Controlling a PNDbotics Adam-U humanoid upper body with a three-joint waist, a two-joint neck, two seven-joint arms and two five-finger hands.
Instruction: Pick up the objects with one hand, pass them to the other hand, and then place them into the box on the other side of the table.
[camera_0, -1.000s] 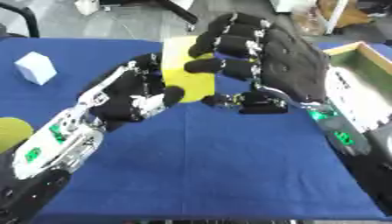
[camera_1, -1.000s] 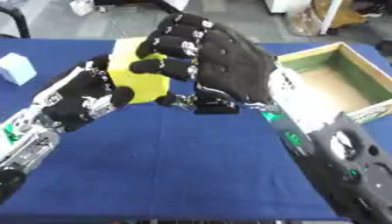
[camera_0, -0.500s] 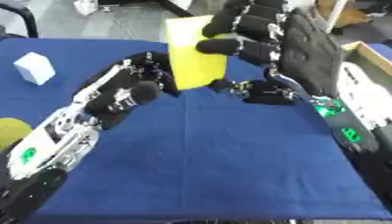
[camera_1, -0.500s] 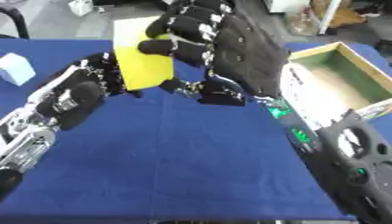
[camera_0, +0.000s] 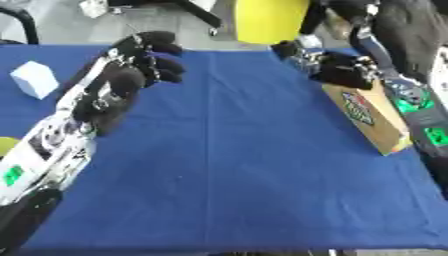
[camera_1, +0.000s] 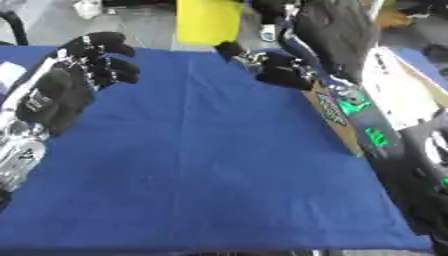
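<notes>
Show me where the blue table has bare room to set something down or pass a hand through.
The widest free patch is the blue cloth from its middle to the near edge, between the left hand and the box. Crowded spots: the far right, where the right hand holds the yellow object by the box, and the left edge near the white block.

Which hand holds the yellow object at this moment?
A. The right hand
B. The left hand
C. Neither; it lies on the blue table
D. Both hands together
A: the yellow object is raised at the top of the view in the right hand, while the left hand is apart from it with fingers curled on nothing.
</notes>
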